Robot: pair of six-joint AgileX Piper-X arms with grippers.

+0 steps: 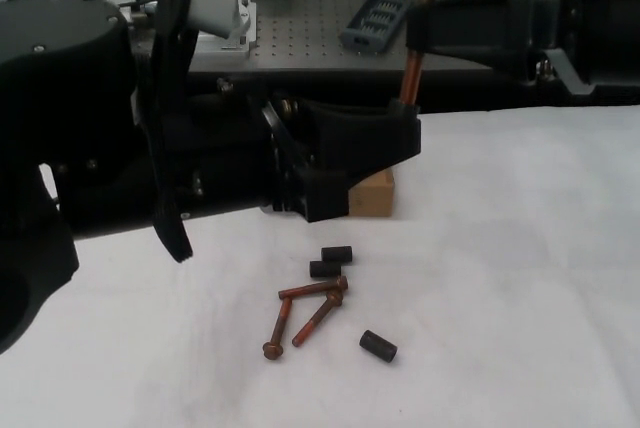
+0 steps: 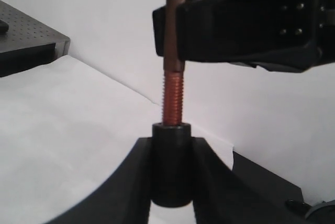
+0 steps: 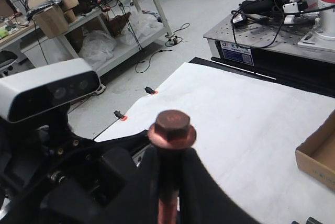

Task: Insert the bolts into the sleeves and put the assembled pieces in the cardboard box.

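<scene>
From the high view, the worry is alignment. The bolt (image 1: 410, 76) hangs upright off the tabletop (image 1: 520, 278) near the cardboard box (image 1: 373, 196), and I judge that any lean against the sleeve's bore would make its thread catch on the rim. The right arm (image 1: 530, 18) comes in level from the right, with the right jaws closed on the bolt's shank just under the head. The left arm (image 1: 100, 148) is raised well above the tabletop, its left jaws in front of the box and hiding most of it. On the near side of the box lie three spare bolts (image 1: 305, 313) and three spare sleeves (image 1: 378, 345).

In the left wrist view, the left jaws pinch the sleeve (image 2: 170, 166) upright between them, narrow and firm. The bolt's threaded tip meets the sleeve's mouth – how far in it sits I cannot tell. A hard push from here could slide the sleeve down through the grip, or let the shank slip up in the right jaws, since both holds rely on friction alone.

The right wrist view looks down on the bolt's head between the right jaws. The left arm's camera (image 3: 47, 90) is beside it, and the box lies well off to one side – so the assembled piece would need carrying over, and a loose fit might drop out on the way.
</scene>
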